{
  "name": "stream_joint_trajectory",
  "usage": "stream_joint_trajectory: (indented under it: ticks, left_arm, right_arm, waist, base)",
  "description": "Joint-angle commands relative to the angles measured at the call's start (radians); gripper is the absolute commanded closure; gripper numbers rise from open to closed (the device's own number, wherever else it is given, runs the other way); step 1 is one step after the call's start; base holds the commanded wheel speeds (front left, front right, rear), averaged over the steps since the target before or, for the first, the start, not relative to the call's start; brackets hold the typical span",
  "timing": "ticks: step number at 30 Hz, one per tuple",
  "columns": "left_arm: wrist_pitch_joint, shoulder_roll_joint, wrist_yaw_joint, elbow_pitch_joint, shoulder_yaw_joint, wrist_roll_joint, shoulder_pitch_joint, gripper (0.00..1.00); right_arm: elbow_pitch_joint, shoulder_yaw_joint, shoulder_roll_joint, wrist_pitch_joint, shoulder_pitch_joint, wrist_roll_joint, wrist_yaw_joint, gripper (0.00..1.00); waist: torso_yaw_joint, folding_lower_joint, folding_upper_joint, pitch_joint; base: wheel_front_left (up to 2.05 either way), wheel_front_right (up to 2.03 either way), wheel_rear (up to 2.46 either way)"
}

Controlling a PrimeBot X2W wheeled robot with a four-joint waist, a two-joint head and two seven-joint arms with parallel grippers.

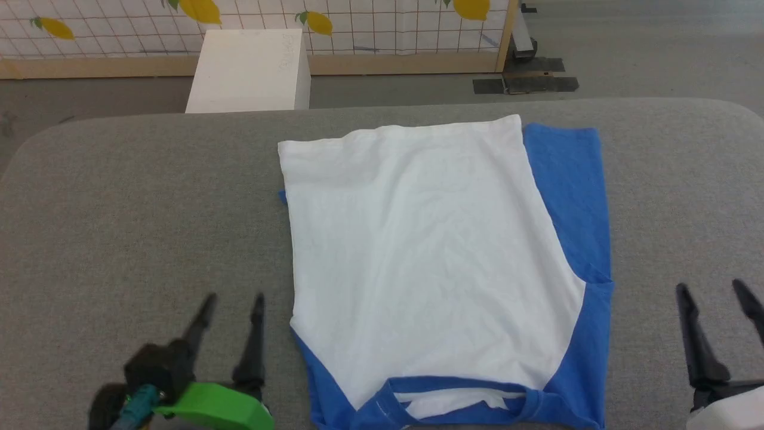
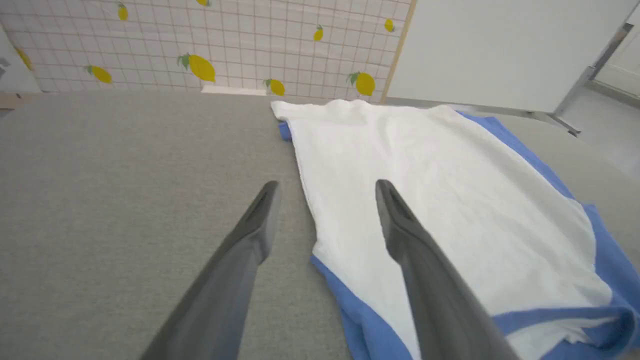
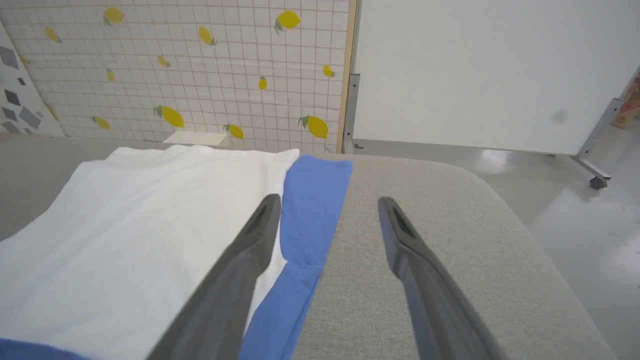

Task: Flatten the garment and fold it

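One blue-and-white shirt (image 1: 430, 251) lies lengthwise, collar toward us; our left gripper (image 1: 233, 298) and right gripper (image 1: 710, 286) spread wide, empty.

Garment (image 1: 418, 239): white body, bright blue shoulders and sleeve, blue neck trim.
Worktop (image 1: 119, 197): plain mid-grey, faint woven fleck.
Left hand (image 1: 234, 298): dark grey to black fingers, with a bright green part (image 1: 215, 406) at the base.
Right hand (image 1: 710, 286): same dark fingers, with a white casing (image 1: 731, 412) below.
Backdrop screen (image 1: 119, 24): white, thin dark grid, yellow lemons with green leaves, pale wood frame.
Box (image 1: 250, 68): plain white.
Floor (image 1: 656, 42): dull grey.
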Motion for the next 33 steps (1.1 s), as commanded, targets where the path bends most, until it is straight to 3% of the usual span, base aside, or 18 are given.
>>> stream_joint_trajectory:
  ticks: [1, 5, 8, 15, 19, 22, 25, 33]
  left_arm:
    - [-0.007, -0.014, 0.045, -0.03, 0.057, 0.076, -0.021, 0.0]
    - [-0.008, -0.107, 0.109, -0.126, 0.186, 0.297, -0.023, 0.0]
    - [-0.009, -0.175, 0.102, -0.137, 0.234, 0.399, -0.004, 0.0]
    - [-0.009, -0.328, 0.003, -0.066, 0.307, 0.454, 0.069, 0.0]
    - [-0.009, -0.362, -0.067, -0.044, 0.359, 0.47, 0.073, 0.0]
    - [-0.009, -0.344, -0.132, -0.019, 0.382, 0.467, 0.044, 0.0]
    - [0.031, -0.276, -0.211, 0.024, 0.38, 0.463, -0.037, 0.0]
    - [0.381, -0.111, -0.407, 0.073, 0.385, 0.391, -0.418, 0.0]
  right_arm:
    - [-0.021, -0.021, 0.036, -0.037, -0.03, -0.031, -0.002, 0.0]
    - [-0.035, -0.05, 0.098, -0.134, -0.071, -0.099, -0.002, 0.0]
    - [-0.007, -0.048, 0.118, -0.187, -0.084, -0.119, -0.002, 0.0]
    - [0.091, -0.054, 0.125, -0.257, -0.079, -0.038, -0.002, 0.0]
    - [0.104, -0.062, 0.125, -0.268, -0.085, -0.033, -0.002, 0.0]
    - [0.091, -0.072, 0.125, -0.261, -0.097, -0.034, -0.002, 0.0]
    - [0.07, -0.073, 0.125, -0.254, -0.112, -0.035, -0.002, 0.0]
    - [-0.005, -0.062, 0.125, -0.224, -0.163, -0.039, -0.002, 0.0]
  waist:
    - [0.006, 0.0001, 0.0, 0.003]
    - [0.008, 0.0001, 0.0, 0.024]
    - [0.006, 0.0001, 0.0, 0.037]
    - [0.003, 0.0001, 0.0, 0.056]
    - [-0.001, 0.0001, 0.0, 0.069]
    - [0.002, 0.0001, 0.0, 0.087]
    - [0.008, 0.0001, 0.0, 0.119]
    - [0.026, 0.0001, 0.0, 0.274]
  base:
    - [0.0, 0.0, 0.0]
    - [0.0, 0.0, 0.0]
    - [0.0, 0.0, 0.0]
    - [0.0, 0.0, 0.0]
    - [0.0, 0.0, 0.0]
    - [0.0, 0.0, 0.0]
    - [0.0, 0.0, 0.0]
    - [0.0, 0.0, 0.0]
